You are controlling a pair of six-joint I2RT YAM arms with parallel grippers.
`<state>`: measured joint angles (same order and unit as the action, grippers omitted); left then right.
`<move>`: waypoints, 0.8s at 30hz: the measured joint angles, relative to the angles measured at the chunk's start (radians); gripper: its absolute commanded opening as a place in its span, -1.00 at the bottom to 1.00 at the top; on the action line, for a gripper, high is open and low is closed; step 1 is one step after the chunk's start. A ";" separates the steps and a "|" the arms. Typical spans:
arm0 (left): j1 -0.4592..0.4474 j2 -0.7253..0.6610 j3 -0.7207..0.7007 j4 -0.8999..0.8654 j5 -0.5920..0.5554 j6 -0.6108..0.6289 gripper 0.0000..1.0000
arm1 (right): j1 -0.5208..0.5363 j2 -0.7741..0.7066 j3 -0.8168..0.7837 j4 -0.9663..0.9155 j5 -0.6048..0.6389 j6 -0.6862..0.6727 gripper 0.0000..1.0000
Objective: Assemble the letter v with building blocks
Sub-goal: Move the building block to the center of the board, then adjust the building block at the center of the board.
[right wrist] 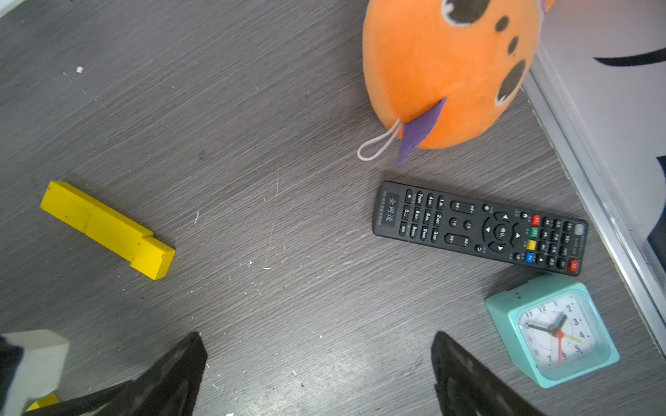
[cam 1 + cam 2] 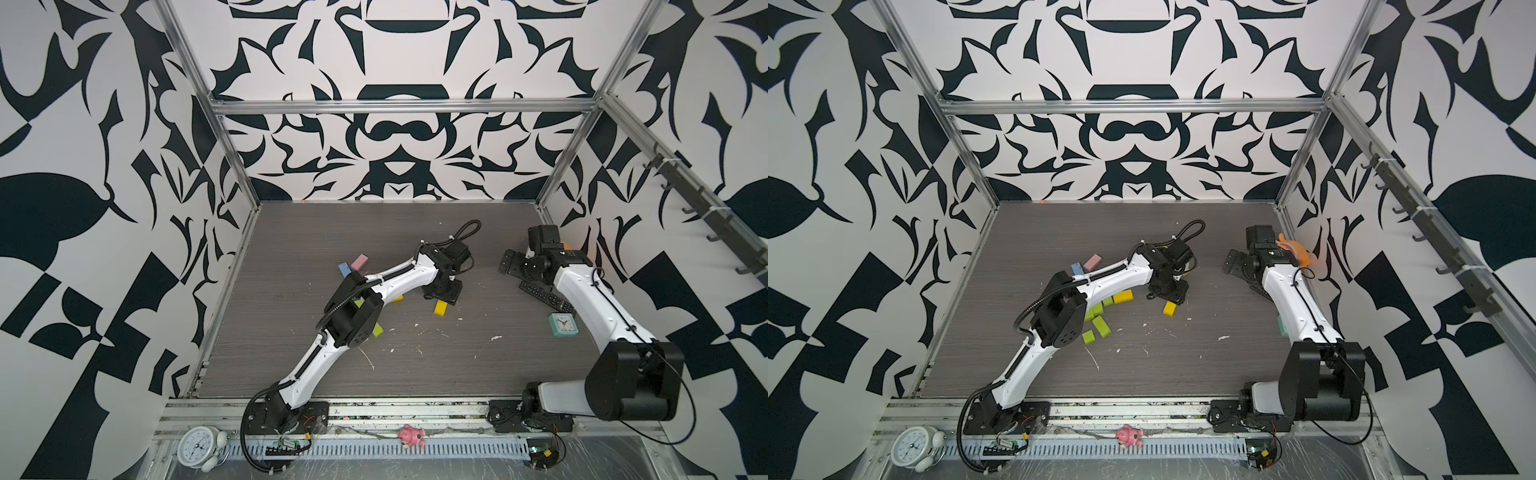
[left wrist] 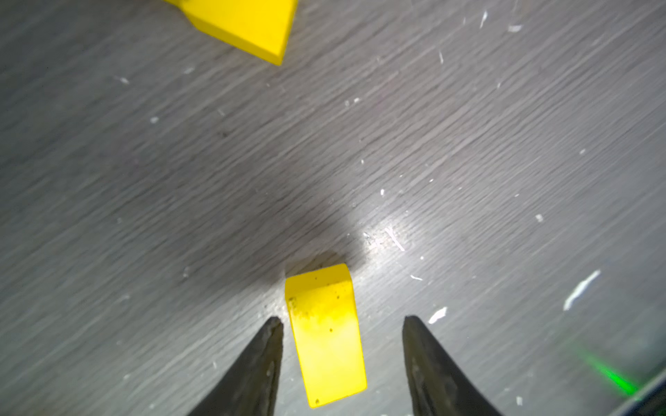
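Observation:
A small yellow block (image 3: 326, 335) lies flat on the grey table, and my left gripper (image 3: 342, 320) stands open astride it; one finger is almost against it, the other well clear. Both top views show that block (image 2: 440, 307) (image 2: 1169, 308) just under the left gripper (image 2: 442, 293). A second yellow block (image 2: 1123, 296) and several lime green blocks (image 2: 1100, 326) lie beside the left arm, with a blue block (image 2: 344, 269) and a pink one (image 2: 360, 262) behind it. The right wrist view has a row of yellow blocks (image 1: 108, 230) laid end to end. My right gripper (image 1: 317, 336) is open and empty.
At the right side lie a black remote (image 1: 479, 230), a teal clock (image 1: 551, 331) and an orange plush toy (image 1: 447, 72) against the patterned wall. White flecks dot the table. A white alarm clock (image 2: 199, 446) and a pink toy (image 2: 410, 435) sit on the front rail.

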<state>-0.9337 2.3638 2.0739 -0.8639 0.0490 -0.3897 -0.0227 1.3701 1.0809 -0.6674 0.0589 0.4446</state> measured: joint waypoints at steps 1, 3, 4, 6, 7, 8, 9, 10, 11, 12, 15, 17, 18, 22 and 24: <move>0.005 -0.012 -0.009 -0.001 0.000 -0.002 0.35 | -0.002 0.005 0.000 0.002 -0.012 -0.001 0.99; 0.022 -0.060 -0.056 0.002 0.001 -0.006 0.44 | 0.000 0.026 0.000 0.015 -0.054 -0.001 0.99; 0.035 -0.104 -0.102 0.008 0.002 -0.010 0.49 | 0.004 0.039 0.000 0.024 -0.071 -0.001 0.99; 0.068 -0.210 -0.209 0.025 0.014 -0.024 0.61 | 0.026 0.072 0.000 0.043 -0.086 -0.003 0.98; 0.095 -0.280 -0.272 0.041 0.029 -0.035 0.67 | 0.049 0.098 0.000 0.051 -0.086 -0.006 0.99; 0.117 -0.338 -0.330 0.065 0.045 -0.051 0.68 | 0.072 0.119 0.000 0.057 -0.084 -0.009 0.99; 0.145 -0.410 -0.387 0.088 0.064 -0.069 0.80 | 0.101 0.143 0.000 0.062 -0.082 -0.012 0.99; 0.168 -0.466 -0.435 0.111 0.082 -0.089 0.84 | 0.128 0.164 0.000 0.067 -0.081 -0.017 0.99; 0.194 -0.523 -0.481 0.138 0.101 -0.109 0.89 | 0.155 0.185 0.000 0.073 -0.077 -0.021 0.99; 0.219 -0.570 -0.522 0.165 0.121 -0.130 0.94 | 0.182 0.203 0.000 0.078 -0.072 -0.025 0.99; 0.253 -0.648 -0.617 0.233 0.180 -0.186 0.99 | 0.252 0.255 0.005 0.086 -0.049 -0.034 0.99; 0.251 -0.653 -0.656 0.266 0.219 -0.214 0.99 | 0.286 0.291 0.017 0.085 -0.029 -0.042 0.99; 0.248 -0.652 -0.683 0.287 0.241 -0.232 0.99 | 0.301 0.311 0.028 0.085 -0.018 -0.048 0.99; 0.243 -0.652 -0.763 0.352 0.312 -0.304 0.99 | 0.338 0.387 0.082 0.082 0.028 -0.061 0.99; 0.243 -0.652 -0.774 0.369 0.332 -0.328 0.99 | 0.351 0.420 0.108 0.081 0.047 -0.066 0.99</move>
<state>-0.6903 1.7123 1.2995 -0.4950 0.3809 -0.7177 0.3286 1.7901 1.1885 -0.5861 0.1059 0.3786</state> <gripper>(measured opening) 0.994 0.993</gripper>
